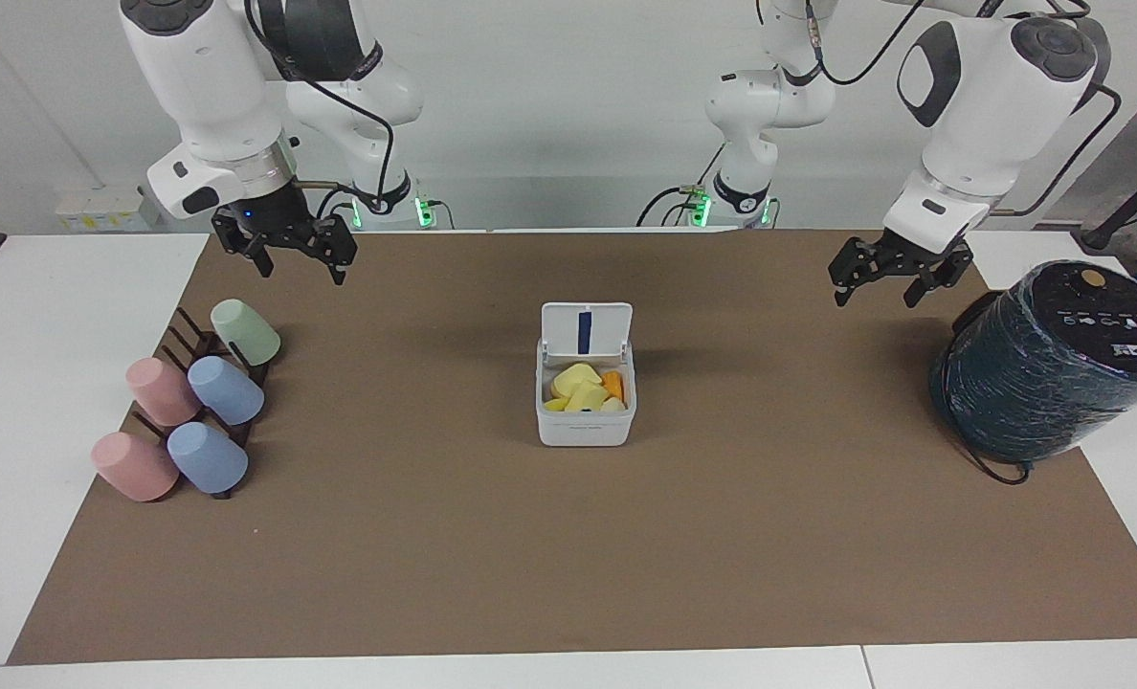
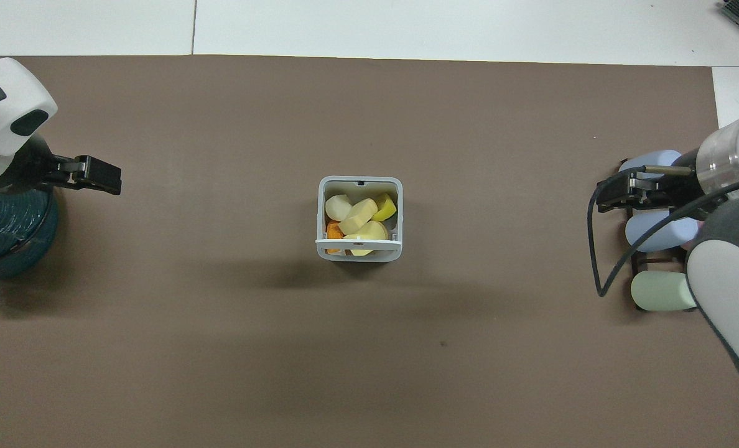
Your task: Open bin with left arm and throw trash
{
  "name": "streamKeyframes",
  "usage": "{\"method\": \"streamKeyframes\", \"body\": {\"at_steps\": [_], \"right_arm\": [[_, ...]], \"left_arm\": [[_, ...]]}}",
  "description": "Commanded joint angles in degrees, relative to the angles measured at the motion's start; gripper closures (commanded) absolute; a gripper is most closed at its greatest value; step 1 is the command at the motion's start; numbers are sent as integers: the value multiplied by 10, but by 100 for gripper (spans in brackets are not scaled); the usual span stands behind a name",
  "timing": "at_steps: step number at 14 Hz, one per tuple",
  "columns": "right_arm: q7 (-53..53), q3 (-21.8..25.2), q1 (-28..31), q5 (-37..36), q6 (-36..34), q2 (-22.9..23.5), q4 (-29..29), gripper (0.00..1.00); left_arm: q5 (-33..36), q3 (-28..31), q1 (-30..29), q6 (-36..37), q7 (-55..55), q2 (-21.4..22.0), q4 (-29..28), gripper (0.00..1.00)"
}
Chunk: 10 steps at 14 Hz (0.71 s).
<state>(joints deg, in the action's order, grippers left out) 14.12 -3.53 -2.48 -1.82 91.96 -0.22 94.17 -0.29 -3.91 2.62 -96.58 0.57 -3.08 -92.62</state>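
In the facing view, my left gripper (image 1: 892,283) is hanging in the air over the brown mat (image 1: 434,574), beside the dark wrapped cylinder (image 1: 1047,364) at my left arm's end of the table. Its fingers are spread apart and gripping nothing. My right gripper (image 1: 296,263) is hovering over the mat's edge nearest my bases, just above the rack of pastel cups (image 1: 190,402), fingers likewise parted and empty. The bin (image 1: 585,421) is sitting in the middle of the mat, well apart from both grippers, its lid (image 1: 586,330) standing upright and showing a blue stripe. The trash (image 1: 583,388) is lying inside it, yellow and cream pieces with an orange one.

In the overhead view, my left gripper (image 2: 99,175) is poking out over the mat next to the cylinder (image 2: 5,230), and my right gripper (image 2: 618,193) is hanging over the cups (image 2: 659,230). The bin (image 2: 359,255) is sitting open between them, the trash (image 2: 357,218) filling it.
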Motion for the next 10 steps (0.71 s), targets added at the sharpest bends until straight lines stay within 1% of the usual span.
{"method": "streamKeyframes", "body": {"at_steps": [1, 10], "right_arm": [[-16, -6, 13, 1, -4, -8, 12, 0], [-15, -7, 10, 1, 1, -15, 29, 0]], "left_arm": [[13, 1, 4, -7, -1, 11, -12, 0], [13, 1, 4, -7, -3, 11, -12, 0]]}}
